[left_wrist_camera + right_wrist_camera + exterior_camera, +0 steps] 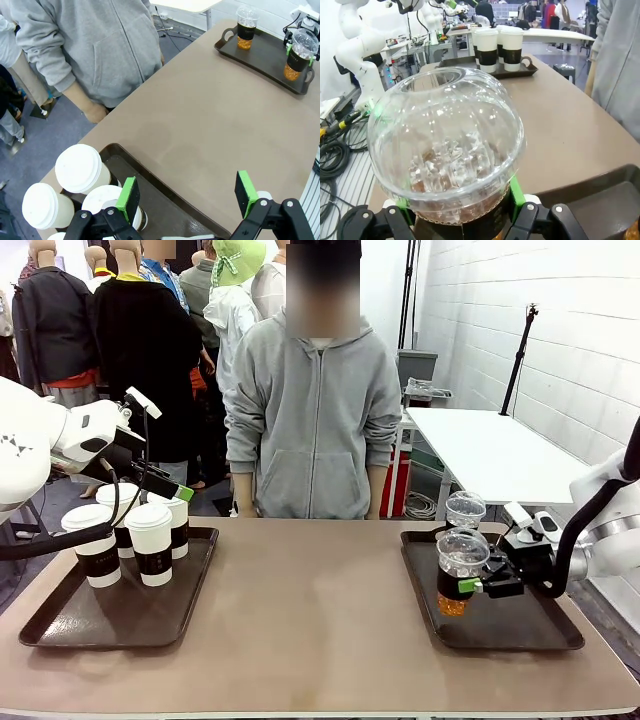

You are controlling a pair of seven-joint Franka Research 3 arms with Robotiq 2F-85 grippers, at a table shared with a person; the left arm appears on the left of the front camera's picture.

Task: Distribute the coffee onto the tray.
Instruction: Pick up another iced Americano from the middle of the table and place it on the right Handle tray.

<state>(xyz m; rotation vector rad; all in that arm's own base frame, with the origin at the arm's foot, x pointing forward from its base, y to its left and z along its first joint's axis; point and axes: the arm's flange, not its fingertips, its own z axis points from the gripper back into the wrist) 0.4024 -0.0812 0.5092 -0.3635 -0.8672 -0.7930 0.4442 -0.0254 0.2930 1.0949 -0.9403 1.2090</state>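
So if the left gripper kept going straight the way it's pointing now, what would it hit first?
Probably the inner edge of the left tray or the bare table beside it; the open left gripper straddles that edge, with the paper cups off to one side. Depth is hard to judge.

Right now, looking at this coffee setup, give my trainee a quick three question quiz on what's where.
1. True or false: the right gripper is closed on a dome-lidded cup.
2. How many white lidded paper cups stand on the left tray? A) two B) four C) six
3. Fill in: the left gripper hangs with its jaws ____ above the inner edge of that tray.

Key
1. True; its green pads clamp the cup over the right tray, while a second dome-lidded cup stands behind it.
2. B
3. open, holding nothing
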